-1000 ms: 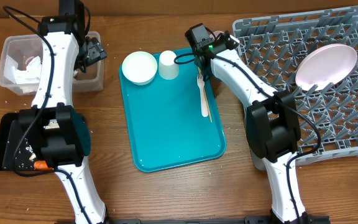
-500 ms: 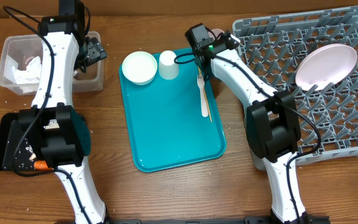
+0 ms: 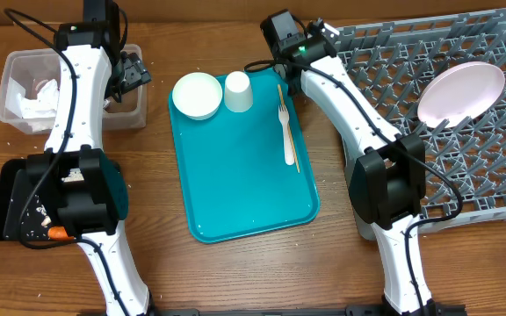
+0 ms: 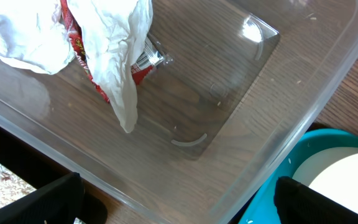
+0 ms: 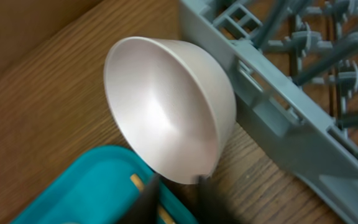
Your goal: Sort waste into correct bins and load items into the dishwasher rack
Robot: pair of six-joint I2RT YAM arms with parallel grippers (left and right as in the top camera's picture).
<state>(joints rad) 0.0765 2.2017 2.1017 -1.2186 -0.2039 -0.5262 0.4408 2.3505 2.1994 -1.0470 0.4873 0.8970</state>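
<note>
Bowl [image 5: 166, 106] is tilted on edge, not held, the right gripper [image 5: 178, 190] opening above it. It is seen on bare table, between the teal tray [image 5: 73, 186] corner and the rack [image 5: 260, 118] outer wall; contact with the rack cannot be told. Plate [image 3: 461, 90] is stood tilted among the rack pegs. Second bowl [image 3: 197, 95], cup [image 3: 238, 91] and fork [image 3: 286, 132] are laid on the teal tray. Left gripper [image 4: 182, 199] is spread wide, nothing held, hung over the tub [image 4: 278, 124], in which napkins [image 4: 117, 56] and wrapper [image 4: 86, 68] are piled. Carrot [image 3: 57, 233] and crumbs [image 3: 33, 215] are seen in the black tray [image 3: 3, 189].
</note>
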